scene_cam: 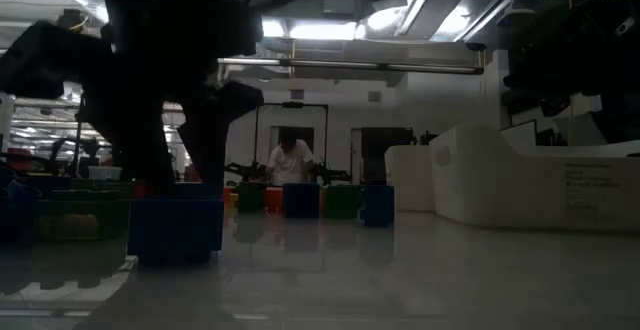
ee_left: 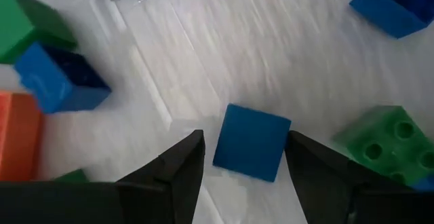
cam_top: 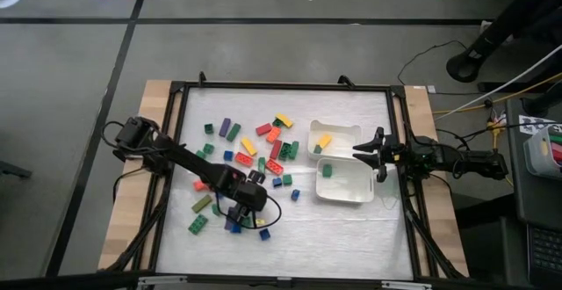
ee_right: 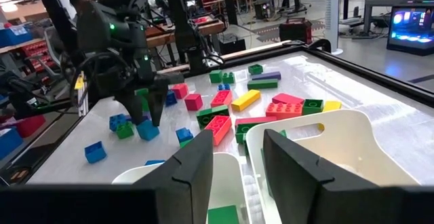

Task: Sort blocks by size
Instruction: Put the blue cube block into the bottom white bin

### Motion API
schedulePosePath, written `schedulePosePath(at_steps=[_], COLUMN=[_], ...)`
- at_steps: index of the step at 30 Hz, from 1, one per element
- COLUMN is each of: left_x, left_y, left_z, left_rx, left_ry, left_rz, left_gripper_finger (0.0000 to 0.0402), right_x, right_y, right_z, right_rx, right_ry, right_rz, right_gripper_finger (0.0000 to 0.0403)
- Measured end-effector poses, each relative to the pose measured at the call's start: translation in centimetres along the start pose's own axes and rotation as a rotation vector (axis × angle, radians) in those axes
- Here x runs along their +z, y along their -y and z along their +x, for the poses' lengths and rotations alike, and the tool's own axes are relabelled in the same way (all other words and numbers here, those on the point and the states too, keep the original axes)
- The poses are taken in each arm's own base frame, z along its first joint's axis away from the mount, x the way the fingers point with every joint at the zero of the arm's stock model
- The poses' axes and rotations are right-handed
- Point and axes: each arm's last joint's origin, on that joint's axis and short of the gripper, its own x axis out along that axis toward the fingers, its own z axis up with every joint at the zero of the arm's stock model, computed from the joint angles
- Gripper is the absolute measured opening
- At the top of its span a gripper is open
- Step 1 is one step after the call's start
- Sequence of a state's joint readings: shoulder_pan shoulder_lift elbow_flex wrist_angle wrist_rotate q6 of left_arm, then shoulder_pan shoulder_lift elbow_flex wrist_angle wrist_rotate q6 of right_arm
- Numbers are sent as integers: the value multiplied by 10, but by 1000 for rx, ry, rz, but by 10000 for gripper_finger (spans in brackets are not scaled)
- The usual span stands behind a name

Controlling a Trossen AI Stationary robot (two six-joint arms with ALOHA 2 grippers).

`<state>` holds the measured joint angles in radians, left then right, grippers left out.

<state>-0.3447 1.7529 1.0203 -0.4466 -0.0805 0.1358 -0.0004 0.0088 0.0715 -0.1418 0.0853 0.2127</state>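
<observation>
Many coloured blocks (cam_top: 255, 149) lie scattered on the white table top, left of two white trays. My left gripper (ee_left: 243, 139) is open over the table's left half, pointing down. Its fingers stand on either side of a small blue cube (ee_left: 251, 142), which rests on the table (scene_cam: 175, 225); I see no touch. My right gripper (cam_top: 367, 154) is open and empty, level above the trays. The far tray (cam_top: 344, 132) holds a yellow block (cam_top: 325, 141) and a green one. The near tray (cam_top: 351, 189) holds a green cube (cam_top: 327, 170).
Beside the blue cube lie a green block (ee_left: 383, 139), another blue cube (ee_left: 57, 81), an orange block (ee_left: 17, 132) and a green one (ee_left: 27, 24). A black frame (cam_top: 176, 88) borders the table. A person (scene_cam: 292, 160) stands in the room far behind.
</observation>
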Motion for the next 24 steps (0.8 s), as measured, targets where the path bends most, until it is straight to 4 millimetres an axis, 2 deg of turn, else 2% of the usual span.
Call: schedulePosePath(at_steps=[5,7,11,15,20,24], left_x=[-2,0,5,16,41,60], left_y=[1,1,0,-6,-28,-56], left_z=[13,14,13,10,1,-11], left_rx=[-7,-4,4,21,90,191], left_ry=[-28,-6,47,135,383,664], left_rz=[7,-7,-6,-31,-53,-93], left_gripper_finger=[186,171,115,114,114,114], right_x=[0,0,0,0,1,1], right_y=[0,0,0,0,0,0], right_z=[0,0,0,0,0,0], right_rx=[1,0,1,1,1,1], right_ry=[2,2,2,4,7,7], right_rz=[5,18,21,21,22,22], right_gripper_finger=[131,131,131,131,131,131])
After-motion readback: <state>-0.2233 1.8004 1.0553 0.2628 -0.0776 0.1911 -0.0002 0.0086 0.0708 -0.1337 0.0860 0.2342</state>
